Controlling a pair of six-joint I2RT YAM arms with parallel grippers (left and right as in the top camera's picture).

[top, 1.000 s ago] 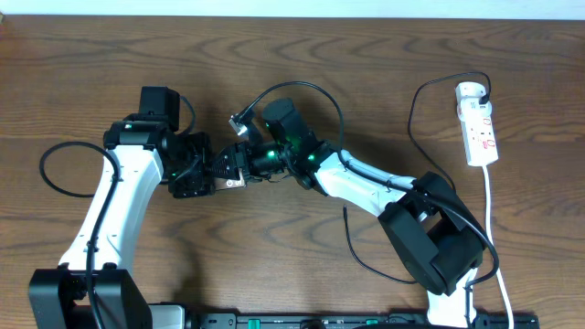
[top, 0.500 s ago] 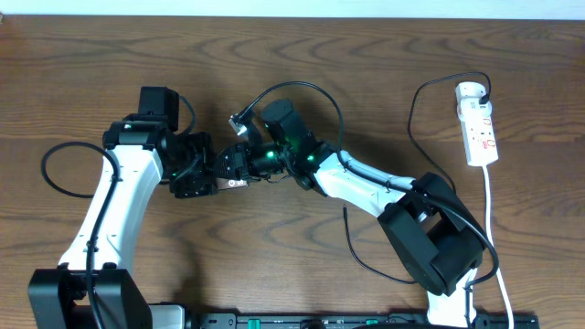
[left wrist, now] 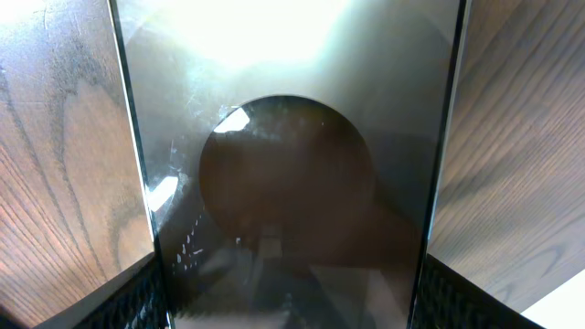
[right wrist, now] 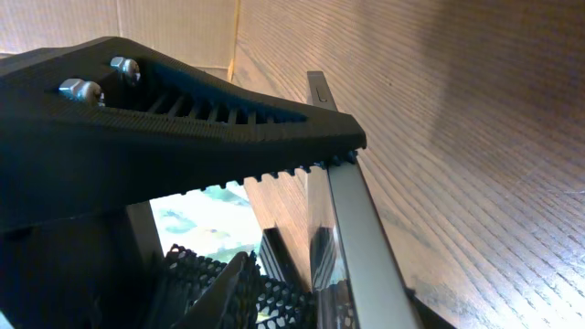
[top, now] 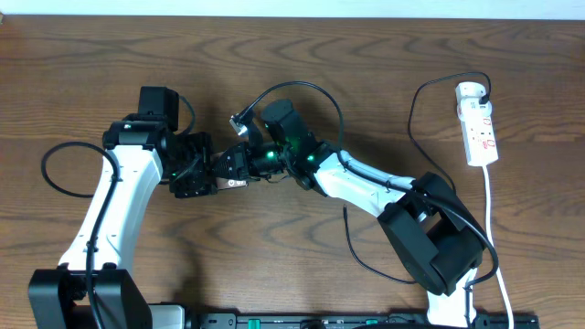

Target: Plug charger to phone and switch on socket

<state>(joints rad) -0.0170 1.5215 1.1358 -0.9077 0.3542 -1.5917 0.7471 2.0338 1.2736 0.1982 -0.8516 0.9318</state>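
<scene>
Left gripper clamps the phone; right gripper closure cannot be told — plug tip hidden. Risk: charger meets port skewed — phone twists in the grip.

A dark brown wood-grain table top spreads beneath the left claw and right claw and far out on every side. Well beyond them, a thin pale strip edges it. Light is even, shadows soft.
</scene>
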